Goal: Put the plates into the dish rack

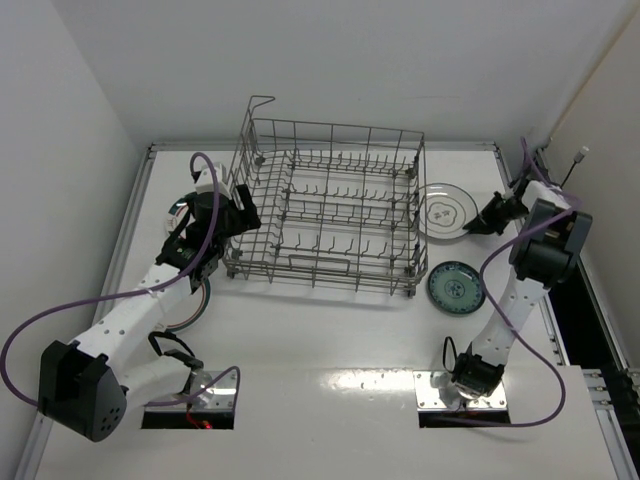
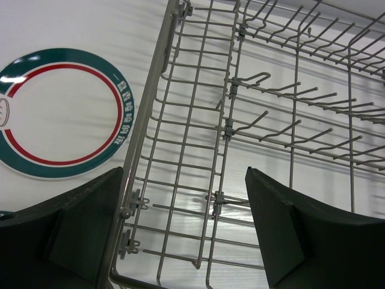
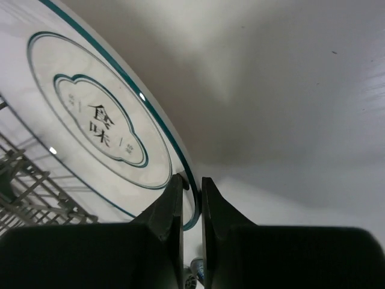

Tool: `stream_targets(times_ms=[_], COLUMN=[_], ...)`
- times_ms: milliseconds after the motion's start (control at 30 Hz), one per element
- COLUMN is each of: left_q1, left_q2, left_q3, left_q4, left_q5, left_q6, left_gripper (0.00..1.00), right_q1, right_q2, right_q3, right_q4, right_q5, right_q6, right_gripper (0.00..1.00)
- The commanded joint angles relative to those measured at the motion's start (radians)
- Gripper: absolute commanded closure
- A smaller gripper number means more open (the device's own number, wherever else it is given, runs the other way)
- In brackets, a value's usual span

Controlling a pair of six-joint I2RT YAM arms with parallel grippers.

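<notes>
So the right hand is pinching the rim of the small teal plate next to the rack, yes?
No. The right hand is pinching the rim of the pale grey plate next to the rack; the right wrist view shows it. The teal plate lies free.

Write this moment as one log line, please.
right gripper: shut on grey plate rim | left gripper: open, beside dish rack | teal plate: on table
</notes>
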Motion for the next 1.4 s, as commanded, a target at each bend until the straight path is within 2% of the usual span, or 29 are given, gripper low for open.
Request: stream_targets(times_ms=[0,133,267,300,400,533,733,867,1067,1167,1367], left_q1=[-0.014,-0.014,-0.014,-0.014,-0.014,-0.014,-0.014,-0.014,-0.014,-0.014,-0.014], left_q2=[0.005,0.005,0.005,0.005,0.005,0.005,0.005,0.014,0.024,0.024,0.033], left_q3=[0.02,0.02,0.02,0.02,0.02,0.02,0.02,0.02,0.02,0.02,0.02], left_q4=[0.048,0.048,0.021,0.021,-0.002,-0.002,-0.002,-0.002,-0.002,-0.002,-0.002], left_q5=[0.024,0.024,-0.018,-0.043,-0.078,-0.101,-0.101,-0.101,-0.101,-0.101,-0.101], left_q6=[-0.005,-0.005,-0.025,-0.036,-0.045,-0.045,-0.045,-0.045,-0.045,-0.045,-0.045], left_gripper=[0.22,0.22,0.22,0.22,0.22,0.22,0.22,0.22,0.22,0.22,0.22], right_q1=[0.004,-0.017,-0.028,-0.028,0.004,0.067,0.216,0.387,0.648,0.728,0.797], right_q2=[0.014,-0.102,-0.404,-0.543,-0.764,-0.913,-0.966,-1.013,-1.004,-0.966,-0.866], right_q3=[0.031,-0.079,-0.167,-0.19,-0.181,-0.106,-0.005,-0.087,-0.191,-0.202,-0.15], right_q4=[-0.071,-0.032,0.004,0.018,0.006,-0.055,-0.123,-0.099,-0.074,-0.092,-0.146], right_q5=[0.111,0.226,0.366,0.407,0.47,0.548,0.617,0.642,0.812,0.887,1.056], right_q6=[-0.049,-0.049,-0.004,0.008,0.045,0.056,0.046,0.046,0.101,0.124,0.125], right_gripper=[1.0,1.0,1.0,1.0,1.0,1.0,1.0,1.0,1.0,1.0,1.0])
